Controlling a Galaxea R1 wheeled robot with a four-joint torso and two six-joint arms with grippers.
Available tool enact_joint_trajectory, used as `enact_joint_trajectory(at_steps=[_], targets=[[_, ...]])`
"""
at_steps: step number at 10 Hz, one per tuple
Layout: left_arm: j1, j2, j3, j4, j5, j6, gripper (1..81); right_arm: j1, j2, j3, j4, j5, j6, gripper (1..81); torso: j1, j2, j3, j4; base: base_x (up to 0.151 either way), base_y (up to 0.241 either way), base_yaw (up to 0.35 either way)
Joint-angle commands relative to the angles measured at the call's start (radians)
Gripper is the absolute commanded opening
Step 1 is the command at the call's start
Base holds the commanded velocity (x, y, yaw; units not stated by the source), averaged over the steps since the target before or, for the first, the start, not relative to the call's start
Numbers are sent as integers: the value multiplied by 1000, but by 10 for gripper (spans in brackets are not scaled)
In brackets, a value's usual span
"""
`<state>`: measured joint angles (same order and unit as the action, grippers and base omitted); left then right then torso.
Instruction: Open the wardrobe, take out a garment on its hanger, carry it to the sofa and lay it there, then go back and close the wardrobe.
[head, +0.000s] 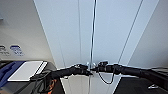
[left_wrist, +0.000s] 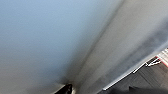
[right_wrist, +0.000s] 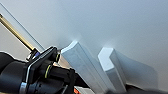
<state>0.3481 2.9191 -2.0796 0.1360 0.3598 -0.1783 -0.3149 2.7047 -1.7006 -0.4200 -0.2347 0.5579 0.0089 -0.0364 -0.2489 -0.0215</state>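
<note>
The wardrobe (head: 100, 32) stands directly before us, its two tall white doors shut and meeting at a thin dark seam that runs up the middle of the head view. Our left gripper (head: 86, 70) and right gripper (head: 96, 68) reach in from either side and converge at that seam, at the height of the handles (right_wrist: 85, 65), which the right wrist view shows as a pair of slim white bars side by side, standing out from the door face. The left gripper is open and not clamped on a handle; we cannot tell whether the right one is open or clamped on a handle, as its fingers are too indistinct. We judge the doors rigid, smooth and light on their hinges, and the handles narrow and slick, best pinched squarely across the bar and pulled straight outward. To our left, near the wardrobe, sits a dark table (head: 51, 66) bearing a white tray (head: 25, 71).
</note>
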Motion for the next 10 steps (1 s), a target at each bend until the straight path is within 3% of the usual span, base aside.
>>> enact_joint_trajectory(at_steps=[1, 4, 8, 10], targets=[[-159, 48, 177, 5, -127, -1, 811, 104, 72, 139, 23, 35, 7, 811, 0, 0, 0, 0, 0, 0, 0], [-73, -11, 381, 74, -122, -1, 811, 35, 79, 214, 20, 63, -6, 811, 1, 0, 0, 0, 0, 0, 0], [28, -218, 624, 106, -128, 0, 811, -83, 33, 310, -31, 64, -6, 811, 2, 1, 0, 0, 0, 0, 0], [59, -370, 763, 106, -145, 0, 811, -151, -39, 367, -69, 92, -6, 811, 2, 1, 0, 0, 0, 0, 0]])
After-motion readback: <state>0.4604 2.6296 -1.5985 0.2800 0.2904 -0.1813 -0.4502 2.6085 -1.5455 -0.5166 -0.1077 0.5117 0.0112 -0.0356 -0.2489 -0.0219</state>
